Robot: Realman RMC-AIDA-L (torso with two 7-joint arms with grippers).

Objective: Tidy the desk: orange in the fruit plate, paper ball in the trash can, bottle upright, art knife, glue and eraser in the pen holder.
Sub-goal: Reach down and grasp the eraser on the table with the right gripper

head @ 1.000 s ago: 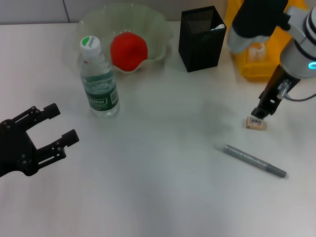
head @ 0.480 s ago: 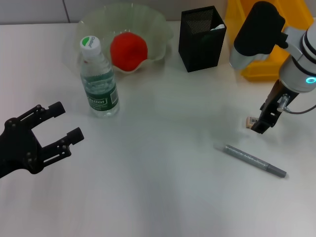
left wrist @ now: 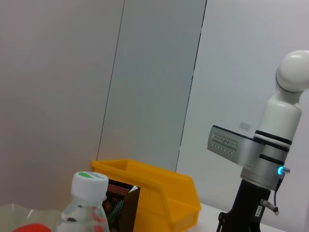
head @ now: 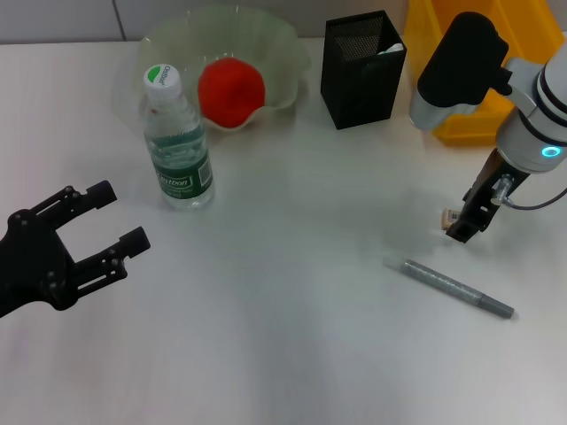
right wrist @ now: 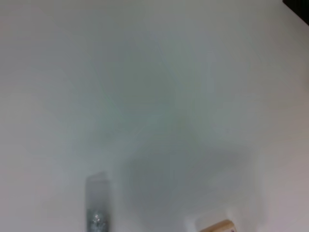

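The right gripper [head: 462,228] is hanging right over the eraser [head: 451,215], which is lying on the tabletop [head: 283,336]. Its jaws are hard to see; I cannot tell how wide. The left gripper [head: 111,221] is waiting far off, jaws wide.

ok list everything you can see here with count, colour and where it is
desk: one, white, under everything
fruit plate: one, pale green, far left-centre
orange: one, red-orange, in the fruit plate
bottle: one, clear with green label, upright beside the plate
pen holder: one, black mesh, far centre, something white inside
trash can: one, yellow, far right, behind the right arm
eraser: one, tan, right side, mostly hidden by the right gripper
art knife: one, grey, lying near the eraser
left gripper: one, black, open, near left over bare desk
right gripper: one, black, at the eraser
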